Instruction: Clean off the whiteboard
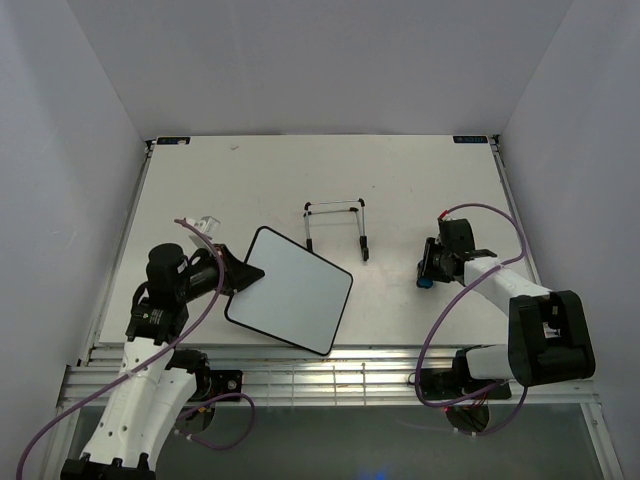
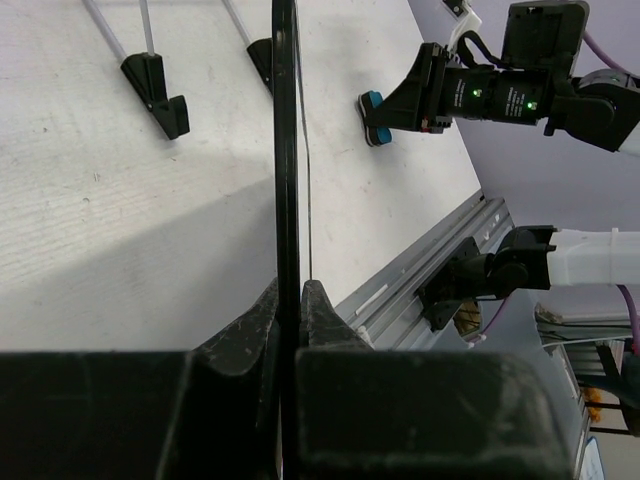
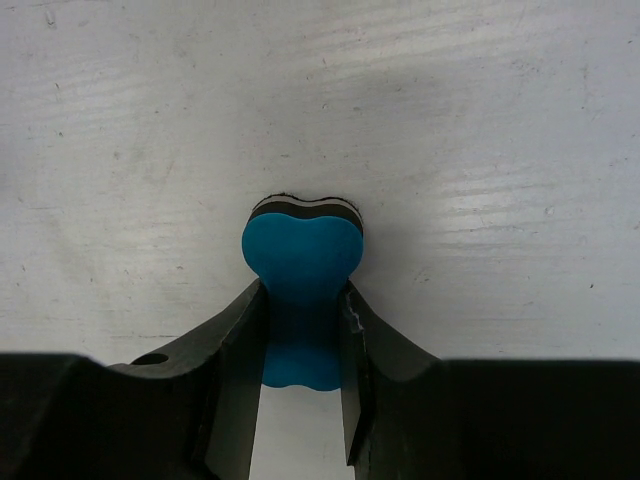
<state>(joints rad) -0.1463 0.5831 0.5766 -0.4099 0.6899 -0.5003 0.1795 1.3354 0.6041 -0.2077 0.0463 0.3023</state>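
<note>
White table [image 1: 250, 170] fills the enclosure, plain walls on three sides. Biggest thing above it is the whiteboard [image 1: 290, 290], near-centre, a bit to the left, turned at an angle so one corner points to the near edge. Its face looks blank from above, no marks I can make out. It's held up off the table, not lying flat on it.

L gripper [image 1: 243, 275] is clamped on the board's left edge. In the wrist view the thin black frame [image 2: 286, 150] runs edge-on straight btwn the two fingers [image 2: 250, 320], both pressed against it.

R gripper [image 1: 428, 272] sits right of centre, low to the table, fingers [image 3: 235, 330] closed on the small blue eraser [image 3: 303, 260]. Eraser's rounded blue end sticks out past the tips, w/ a black-and-white layer at its far side.

Silver wire stand [image 1: 335, 225] stands alone just beyond the board's far-right corner, btwn the two grippers, touching neither.
</note>
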